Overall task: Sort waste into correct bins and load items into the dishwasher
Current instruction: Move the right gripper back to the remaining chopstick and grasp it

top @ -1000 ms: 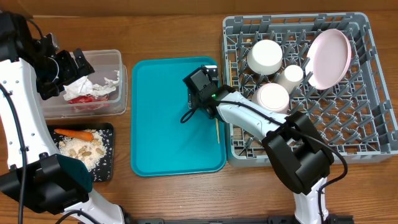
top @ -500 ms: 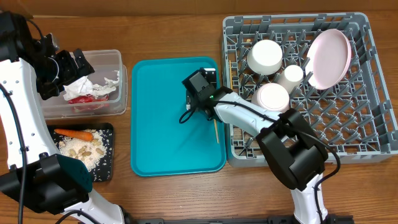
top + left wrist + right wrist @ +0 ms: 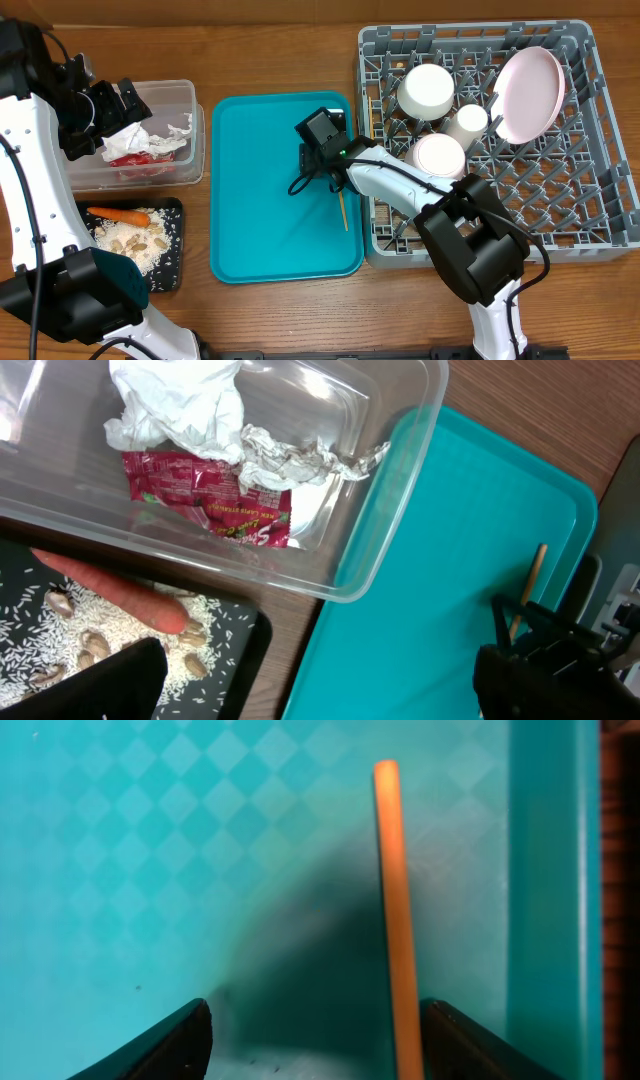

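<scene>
My right gripper (image 3: 335, 172) is open low over the teal tray, one wooden chopstick (image 3: 343, 208) lying between its fingers, close to the right finger (image 3: 480, 1040); the chopstick shows in the right wrist view (image 3: 395, 920). My left gripper (image 3: 118, 100) is open and empty above the clear tub (image 3: 192, 165), which holds the red wrapper (image 3: 210, 500) and white napkin (image 3: 180, 405). The black tray (image 3: 172, 275) holds the carrot (image 3: 118, 214), rice and nut scraps (image 3: 135, 245). The grey rack (image 3: 560, 220) holds the pink plate (image 3: 530, 92), two white bowls (image 3: 428, 90) (image 3: 438, 157), the cup (image 3: 467, 122) and a chopstick.
The teal serving tray (image 3: 260, 200) lies between the tub and the rack, its right rim close to the rack wall. The right arm's cable (image 3: 300, 185) hangs over the tray. Two chopsticks show, one on the tray and one in the rack.
The chopstick's lower end has shifted a little left, away from the tray's right rim, and it now lies slightly tilted. The left arm has not moved.
</scene>
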Robot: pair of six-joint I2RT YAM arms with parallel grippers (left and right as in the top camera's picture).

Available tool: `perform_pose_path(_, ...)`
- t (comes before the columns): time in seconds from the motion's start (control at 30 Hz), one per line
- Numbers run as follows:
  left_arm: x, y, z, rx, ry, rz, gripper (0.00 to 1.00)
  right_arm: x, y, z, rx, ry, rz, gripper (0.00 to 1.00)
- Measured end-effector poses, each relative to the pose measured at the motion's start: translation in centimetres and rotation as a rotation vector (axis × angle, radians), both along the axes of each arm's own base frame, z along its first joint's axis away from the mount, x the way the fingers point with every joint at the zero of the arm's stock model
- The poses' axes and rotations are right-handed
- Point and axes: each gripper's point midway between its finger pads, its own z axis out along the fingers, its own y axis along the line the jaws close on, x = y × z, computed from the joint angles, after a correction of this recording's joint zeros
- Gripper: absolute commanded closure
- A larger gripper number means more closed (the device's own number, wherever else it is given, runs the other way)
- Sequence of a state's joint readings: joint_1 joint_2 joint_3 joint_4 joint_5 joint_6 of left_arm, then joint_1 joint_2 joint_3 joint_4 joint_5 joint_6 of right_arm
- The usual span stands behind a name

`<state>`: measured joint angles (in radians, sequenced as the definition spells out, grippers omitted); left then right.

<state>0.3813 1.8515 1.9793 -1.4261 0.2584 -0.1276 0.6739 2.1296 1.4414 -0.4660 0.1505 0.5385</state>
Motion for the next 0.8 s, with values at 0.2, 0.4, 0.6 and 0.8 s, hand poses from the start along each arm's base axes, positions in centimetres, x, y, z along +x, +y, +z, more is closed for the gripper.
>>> perform_pose_path(0.2,0.0,0.0,0.0,0.0,-0.001,0.0,0.0,-1.0,0.7,0.1,0.034,0.051,0.029,0.3)
perform_pose_path(0.4,0.0,0.0,0.0,0.0,0.0,0.0,0.0,-2.9,1.2,0.2,0.06,0.152,0.067,0.29)
perform_pose_path(0.6,0.0,0.0,0.0,0.0,0.0,0.0,0.0,-3.8,1.7,0.4,0.089,0.204,0.09,0.22)
perform_pose_path(0.8,0.0,0.0,0.0,0.0,0.0,0.0,0.0,-4.2,1.8,0.4,0.091,0.218,0.108,0.23)
